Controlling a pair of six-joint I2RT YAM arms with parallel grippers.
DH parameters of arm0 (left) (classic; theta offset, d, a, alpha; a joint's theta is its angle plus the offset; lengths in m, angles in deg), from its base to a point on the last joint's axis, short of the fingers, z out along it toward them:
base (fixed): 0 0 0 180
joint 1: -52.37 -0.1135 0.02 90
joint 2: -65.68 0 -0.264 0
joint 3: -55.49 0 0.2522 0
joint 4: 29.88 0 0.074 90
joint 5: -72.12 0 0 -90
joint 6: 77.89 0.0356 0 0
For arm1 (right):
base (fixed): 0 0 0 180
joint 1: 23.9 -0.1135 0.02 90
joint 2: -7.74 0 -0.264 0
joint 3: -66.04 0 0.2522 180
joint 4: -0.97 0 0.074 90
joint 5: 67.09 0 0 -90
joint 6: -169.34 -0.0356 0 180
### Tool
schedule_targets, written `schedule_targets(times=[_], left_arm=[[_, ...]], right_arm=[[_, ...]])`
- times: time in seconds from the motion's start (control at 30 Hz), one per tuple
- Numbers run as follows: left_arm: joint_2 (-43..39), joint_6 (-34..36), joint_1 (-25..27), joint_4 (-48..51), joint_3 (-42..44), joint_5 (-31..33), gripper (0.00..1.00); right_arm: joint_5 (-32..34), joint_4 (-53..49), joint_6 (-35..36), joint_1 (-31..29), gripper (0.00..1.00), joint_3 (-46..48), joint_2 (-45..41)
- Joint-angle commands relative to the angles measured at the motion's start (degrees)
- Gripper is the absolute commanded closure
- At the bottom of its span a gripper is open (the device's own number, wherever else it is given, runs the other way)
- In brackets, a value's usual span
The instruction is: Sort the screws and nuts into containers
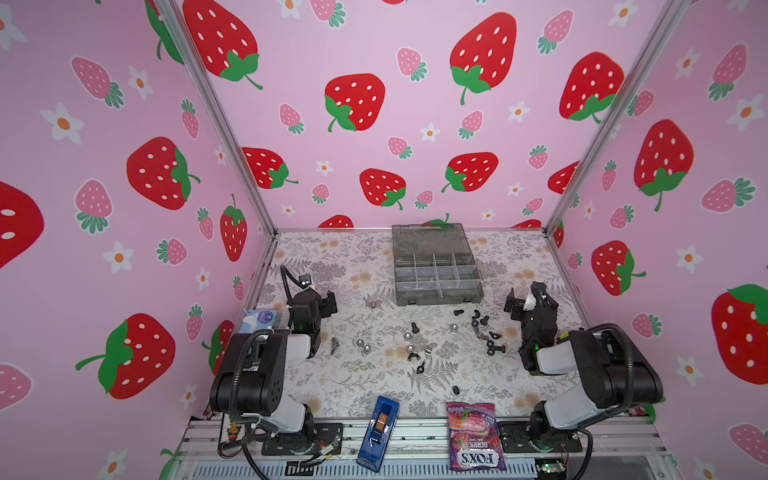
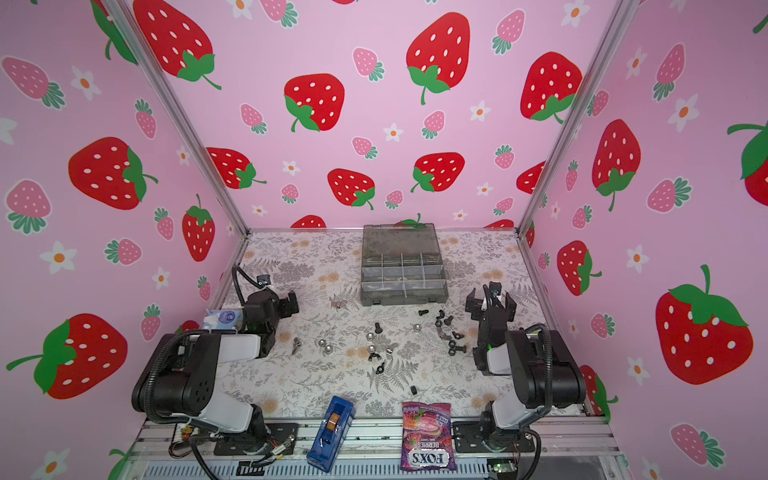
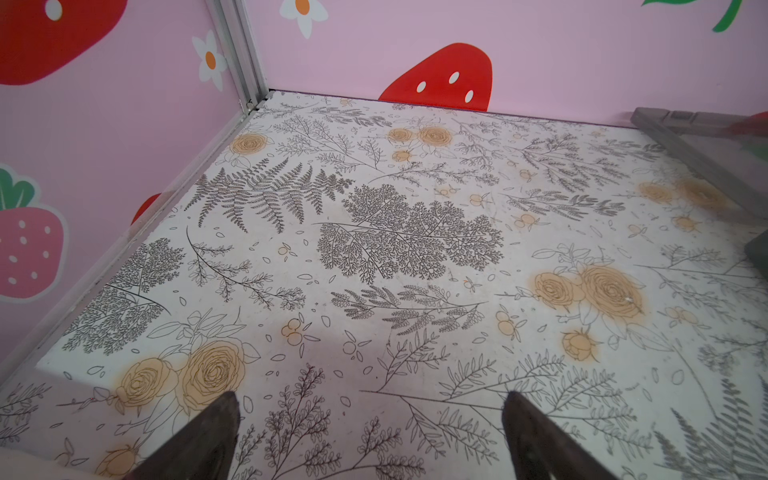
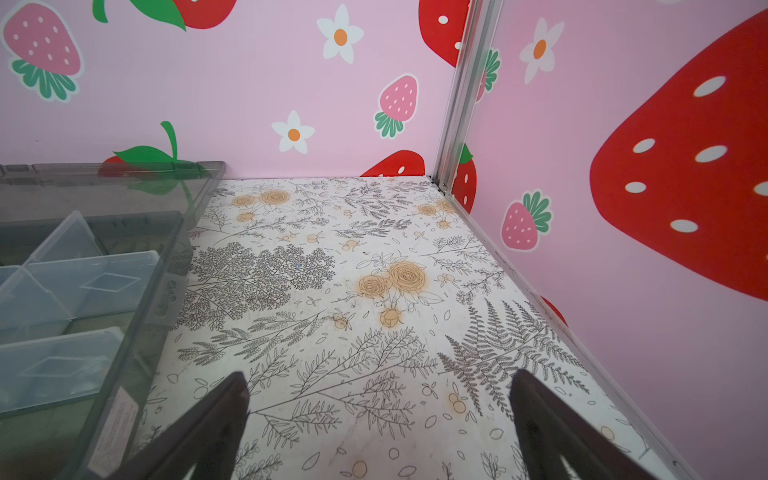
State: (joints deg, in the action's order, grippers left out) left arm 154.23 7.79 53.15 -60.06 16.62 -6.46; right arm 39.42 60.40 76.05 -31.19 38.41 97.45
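Observation:
Screws [image 1: 458, 311] and nuts [image 1: 360, 343] lie scattered across the middle of the flower-patterned table in both top views: black bolts, silver domed nuts [image 2: 328, 348], and black winged nuts [image 1: 412, 356]. A black nut [image 1: 456, 390] lies apart towards the front. The containers are the cells of a smoky grey organiser box [image 1: 440, 297] at the back centre, with its lid open and folded back towards the back wall. My left gripper [image 1: 326, 299] hovers open left of the box. My right gripper [image 1: 524, 296] hovers open right of it. Both wrist views show wide-apart fingers over bare table: left gripper [image 3: 370, 399], right gripper [image 4: 380, 378], with the box [image 4: 137, 316] beside the right one.
A blue narrow box [image 1: 378, 432] and a purple candy bag [image 1: 476, 436] lie at the front edge. A blue-white tissue pack [image 1: 262, 318] sits by the left wall behind the left arm. Pink strawberry walls with aluminium posts close three sides.

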Motion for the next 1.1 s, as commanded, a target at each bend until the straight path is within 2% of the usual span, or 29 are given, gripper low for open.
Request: schedule_targets(times=[0.0, 0.97, 1.07], left_arm=[[0.09, 0.54, 0.26, -1.5, -0.06, 0.62, 0.01], [0.08, 0.45, 0.17, -1.33, -0.12, 0.43, 0.01], [-0.02, 0.45, 0.15, -1.49, -0.06, 0.39, 0.01]], right_arm=[[0.92, 1.08, 0.21, -0.3, 0.0, -0.11, 0.44], [0.27, 0.4, 0.4, -0.27, 0.0, -0.6, 0.12], [1.08, -3.8, 0.12, -0.27, 0.0, -2.01, -1.68]])
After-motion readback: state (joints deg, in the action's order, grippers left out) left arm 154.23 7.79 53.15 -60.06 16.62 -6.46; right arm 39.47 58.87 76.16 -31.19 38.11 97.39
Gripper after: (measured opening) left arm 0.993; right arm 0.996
